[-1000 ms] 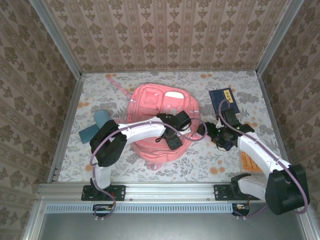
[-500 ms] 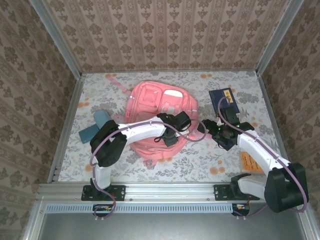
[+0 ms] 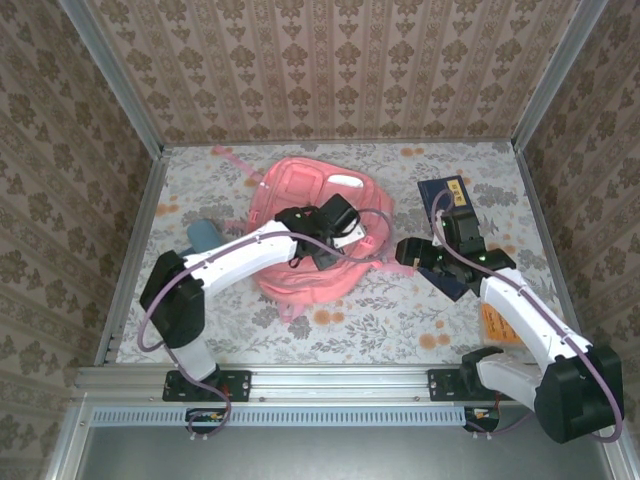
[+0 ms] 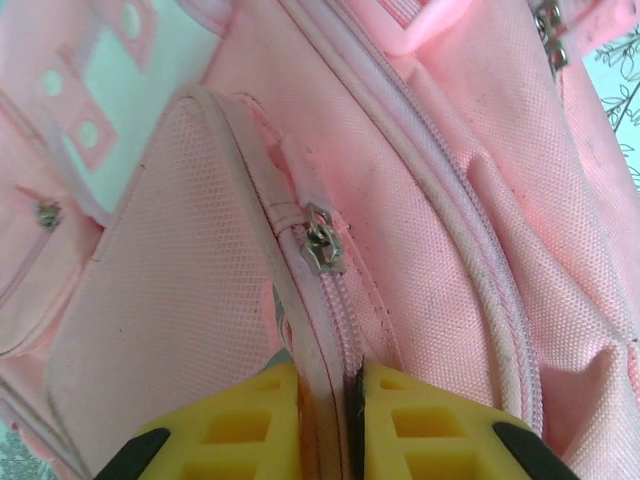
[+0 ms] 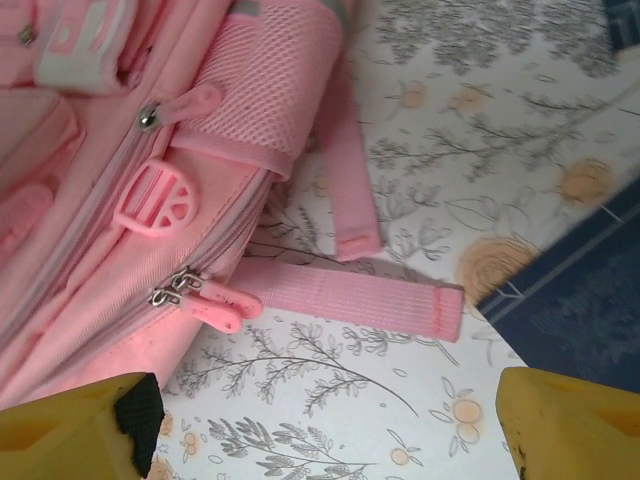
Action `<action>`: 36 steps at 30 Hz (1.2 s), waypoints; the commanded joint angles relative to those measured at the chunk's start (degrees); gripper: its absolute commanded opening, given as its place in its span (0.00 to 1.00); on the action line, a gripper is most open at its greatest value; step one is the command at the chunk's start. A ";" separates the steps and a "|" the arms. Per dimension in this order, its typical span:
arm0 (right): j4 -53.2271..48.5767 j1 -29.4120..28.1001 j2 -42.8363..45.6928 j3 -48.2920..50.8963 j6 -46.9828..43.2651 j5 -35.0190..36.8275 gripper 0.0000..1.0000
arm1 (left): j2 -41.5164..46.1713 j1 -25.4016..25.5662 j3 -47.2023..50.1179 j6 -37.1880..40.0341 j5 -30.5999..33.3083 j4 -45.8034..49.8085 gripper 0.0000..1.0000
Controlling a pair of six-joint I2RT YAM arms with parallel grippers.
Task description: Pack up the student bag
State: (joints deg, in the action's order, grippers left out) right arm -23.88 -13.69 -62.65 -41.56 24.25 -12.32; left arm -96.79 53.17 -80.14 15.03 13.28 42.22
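Student bag (image 3: 290,190): pink, lies flat at mid-table, towards the far side, front pockets up. Thin pink strap trails off its far-left corner.

Left gripper (image 3: 322,255): over the middle of the bag. In the left wrist view (image 4: 320,385) its yellow fingers (image 4: 240,415) are pressed together on a raised fold of the bag's (image 4: 450,200) pink fabric at a zip seam. Metal zip pull (image 4: 322,240) sits on that seam just above the pinch.

Right gripper (image 3: 408,252): just beside the bag's right edge, above the table (image 3: 400,310). In the right wrist view (image 5: 320,430) its fingers (image 5: 70,425) are spread wide with nothing between them. Below them: floral table cover, a flat pink strap end (image 5: 350,300), and the bag's side (image 5: 90,200) with a round pink buckle (image 5: 155,200).

Dark blue book (image 3: 450,200): flat on the table, right of the bag, apart from it; its corner shows in the right wrist view (image 5: 580,290).

Teal pencil case (image 3: 200,235): left of the bag, partly hidden by the left arm.
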 commanded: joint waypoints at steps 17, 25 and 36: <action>11.50 -4.26 -22.67 -10.37 -13.63 -29.61 0.42 | 9.52 -8.25 0.33 2.46 -5.19 -6.62 0.10; 12.78 -5.74 -27.57 -11.26 -13.18 -25.45 0.33 | 9.36 -8.66 0.03 2.97 -5.54 -7.32 0.10; 15.42 -6.09 -29.08 -11.43 -15.86 -21.55 0.43 | 9.10 -8.96 -0.55 3.17 -5.36 -7.68 0.11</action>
State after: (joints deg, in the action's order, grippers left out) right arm -10.02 -19.40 -90.52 -51.13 10.37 -35.75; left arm -90.87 44.91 -79.13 16.84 7.07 38.96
